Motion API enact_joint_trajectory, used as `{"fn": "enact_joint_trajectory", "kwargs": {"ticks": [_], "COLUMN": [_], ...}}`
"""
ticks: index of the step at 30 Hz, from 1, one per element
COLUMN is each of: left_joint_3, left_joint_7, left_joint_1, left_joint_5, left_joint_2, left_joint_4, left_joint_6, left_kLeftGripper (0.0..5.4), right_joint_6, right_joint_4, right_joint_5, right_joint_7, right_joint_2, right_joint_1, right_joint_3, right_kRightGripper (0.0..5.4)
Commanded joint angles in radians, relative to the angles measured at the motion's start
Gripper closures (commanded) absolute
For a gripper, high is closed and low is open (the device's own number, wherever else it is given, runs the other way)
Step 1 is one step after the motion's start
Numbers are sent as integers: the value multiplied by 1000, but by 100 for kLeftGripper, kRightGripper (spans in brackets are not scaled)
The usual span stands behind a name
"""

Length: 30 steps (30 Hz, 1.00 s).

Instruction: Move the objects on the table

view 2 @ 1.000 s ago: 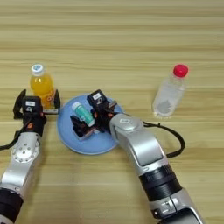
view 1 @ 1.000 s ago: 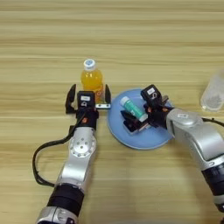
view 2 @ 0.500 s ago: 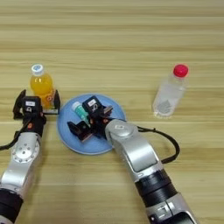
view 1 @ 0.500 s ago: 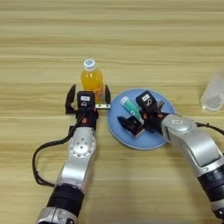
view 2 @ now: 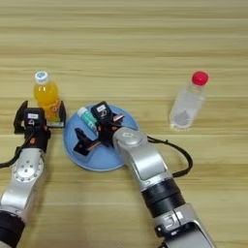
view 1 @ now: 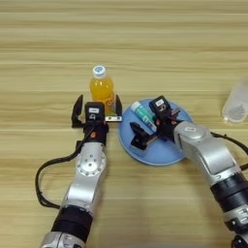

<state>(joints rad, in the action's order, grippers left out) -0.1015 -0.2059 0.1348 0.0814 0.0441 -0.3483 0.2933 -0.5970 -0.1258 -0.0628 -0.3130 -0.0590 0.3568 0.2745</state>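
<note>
Two claws are at work on the tabletop (view 1: 43,43). Left claw (view 1: 96,107) sits just in front of the orange bottle (view 1: 102,87), fingers spread wide, one on each side of the bottle's base; contact cannot be told. Bottle stands upright, white cap on top, just left of the blue plate (view 1: 164,150). Right claw (view 1: 150,123) is over the plate, fingers spread, one black finger above and one below-left, with the white-and-green tube (view 1: 143,116) lying tilted between them on the plate's upper left part. Not clear whether the fingers touch the tube. Black square block: cannot pick it out from the claw's black parts. Clear bottle with red cap (view 2: 187,101) stands upright, well to the right of the plate, apart from both arms. Black cable loops from each arm onto the wood.
</note>
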Motion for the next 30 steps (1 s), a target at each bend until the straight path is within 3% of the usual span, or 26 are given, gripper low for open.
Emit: {"fn": "enact_joint_trajectory", "kwargs": {"ticks": [1, 3, 16, 27, 28, 30], "left_joint_3": [-12, -12, -10, -8, -7, -7], "left_joint_7": [-7, -7, -5, -5, -5, -6], "left_joint_1": [-12, -13, -11, -7, -6, -4], "left_joint_5": [12, 11, 9, 7, 7, 7], "left_joint_2": [44, 44, 41, 40, 40, 40], "left_joint_4": [11, 12, 3, 0, 0, -2], "left_joint_6": [-10, -9, -5, -5, -6, -6], "left_kLeftGripper": [0, 0, 0, 0, 0, 0], "right_joint_6": [-2, -3, -1, -1, -4, -5], "right_joint_4": [-26, -16, 52, 71, 68, 54], "right_joint_5": [10, 10, 7, 9, 7, 5], "right_joint_7": [1, -5, -33, -42, -41, -41], "right_joint_2": [3, -2, -29, -38, -37, -35], "right_joint_1": [14, 6, -44, -59, -59, -58], "right_joint_3": [-6, -4, 5, 5, 3, -2], "right_kRightGripper": [1, 1, 163, 318, 364, 374]}}
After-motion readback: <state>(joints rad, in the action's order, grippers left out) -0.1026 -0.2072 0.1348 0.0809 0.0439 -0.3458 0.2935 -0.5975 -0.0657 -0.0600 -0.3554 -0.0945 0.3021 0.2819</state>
